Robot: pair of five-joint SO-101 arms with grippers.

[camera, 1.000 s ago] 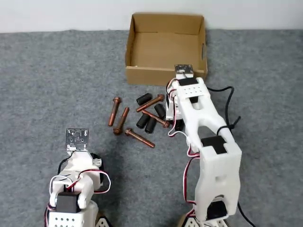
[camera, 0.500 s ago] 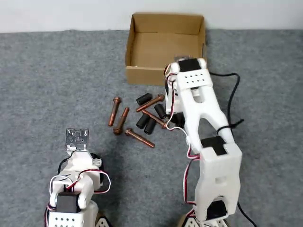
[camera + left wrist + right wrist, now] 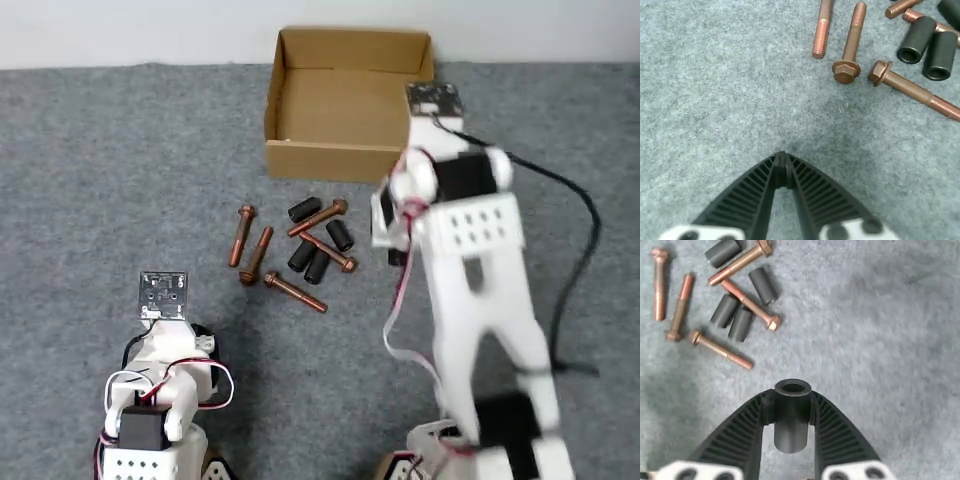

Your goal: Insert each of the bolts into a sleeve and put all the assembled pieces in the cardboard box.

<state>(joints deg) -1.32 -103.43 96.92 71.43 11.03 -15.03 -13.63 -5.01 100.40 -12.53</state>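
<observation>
The grey felt-like table covering is flat and matt, so I judge parts will stay put rather than roll. The open brown cardboard box sits at twelve o'clock from the pile of parts. The white right arm stands raised at about three o'clock from the pile. Its right gripper pinches a short black cylindrical sleeve across its sides, with the open bore pointing out sideways from the fingertips, so the sleeve's long axis runs across the gripper's own line. The left gripper is pressed together on nothing, at about eight o'clock from the pile, and is the nearer one to the loose bolts. The copper-coloured hex-head bolts lie flat; the closest free one runs from ten to four o'clock, head at the ten end, just apart from its neighbours. That leaves room to grasp it. Four loose black sleeves lie among the bolts.
</observation>
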